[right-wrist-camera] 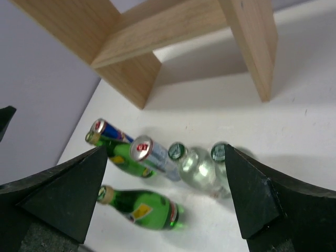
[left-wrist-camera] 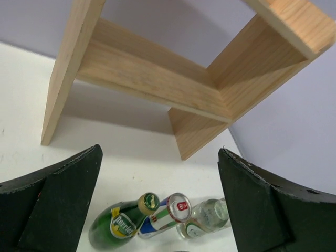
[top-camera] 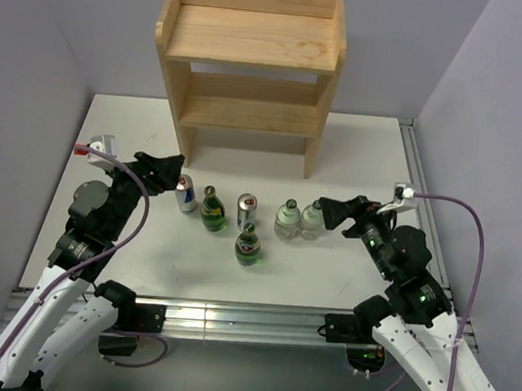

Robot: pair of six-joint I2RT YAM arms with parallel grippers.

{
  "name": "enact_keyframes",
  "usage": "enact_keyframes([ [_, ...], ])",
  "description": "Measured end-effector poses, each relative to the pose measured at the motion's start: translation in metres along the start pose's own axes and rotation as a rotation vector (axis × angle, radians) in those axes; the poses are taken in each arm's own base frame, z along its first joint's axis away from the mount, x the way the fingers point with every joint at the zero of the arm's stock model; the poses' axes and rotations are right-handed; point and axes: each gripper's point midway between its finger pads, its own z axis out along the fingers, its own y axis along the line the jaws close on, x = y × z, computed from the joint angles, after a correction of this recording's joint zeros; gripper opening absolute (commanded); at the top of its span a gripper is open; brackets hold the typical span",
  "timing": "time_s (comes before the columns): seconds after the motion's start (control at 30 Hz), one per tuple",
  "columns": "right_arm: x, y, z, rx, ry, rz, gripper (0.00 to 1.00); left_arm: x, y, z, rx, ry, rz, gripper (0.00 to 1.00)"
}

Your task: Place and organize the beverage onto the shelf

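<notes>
The pine shelf (top-camera: 249, 39) stands at the back of the table with its tiers bare. Six drinks stand in front of it: a can (top-camera: 185, 193), a green bottle (top-camera: 212, 210), a second can (top-camera: 246, 210), a nearer green bottle (top-camera: 248, 246) and two water bottles (top-camera: 287, 220) (top-camera: 312, 220). My left gripper (top-camera: 166, 171) is open and empty, just left of the left can. My right gripper (top-camera: 326, 210) is open and empty, close beside the right water bottle. The left wrist view shows a green bottle (left-wrist-camera: 116, 224), a can (left-wrist-camera: 167, 214) and a water bottle (left-wrist-camera: 208, 217) between my open fingers (left-wrist-camera: 55, 205).
The shelf's side panels and lower boards fill the upper part of both wrist views (left-wrist-camera: 152, 79) (right-wrist-camera: 157, 42). Grey walls close in the table on the left, back and right. A metal rail (top-camera: 232, 319) runs along the near edge between the arm bases.
</notes>
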Motion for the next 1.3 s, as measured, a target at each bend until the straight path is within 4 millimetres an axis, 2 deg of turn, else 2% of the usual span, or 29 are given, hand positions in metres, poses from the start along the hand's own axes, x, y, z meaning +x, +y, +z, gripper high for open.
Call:
enact_keyframes([
  [0.1, 0.028, -0.012, -0.004, 0.02, 0.051, 0.044, 1.0, 0.015, 0.012, -0.001, -0.042, 0.035, -0.004, 0.99],
  [0.27, 0.11, -0.055, 0.002, 0.176, 0.257, 0.066, 1.0, 0.042, 0.029, -0.002, -0.084, 0.092, -0.015, 0.98],
  [0.4, 0.154, -0.075, -0.002, 0.262, 0.368, 0.046, 1.0, 0.052, 0.032, 0.0, -0.097, 0.117, -0.011, 0.97],
  [0.47, 0.16, -0.078, -0.002, 0.283, 0.377, 0.042, 1.0, 0.055, 0.032, 0.0, -0.095, 0.124, -0.01, 0.97],
  [0.8, 0.162, -0.091, 0.019, 0.368, 0.334, 0.021, 1.0, 0.061, 0.033, -0.003, -0.092, 0.129, -0.008, 0.96],
  [1.03, 0.173, -0.106, 0.03, 0.459, 0.355, -0.006, 1.0, 0.071, 0.037, -0.007, -0.09, 0.141, -0.006, 0.96],
  [1.3, 0.176, -0.109, 0.042, 0.487, 0.33, -0.001, 1.0, 0.074, 0.038, -0.006, -0.084, 0.138, -0.007, 0.96],
])
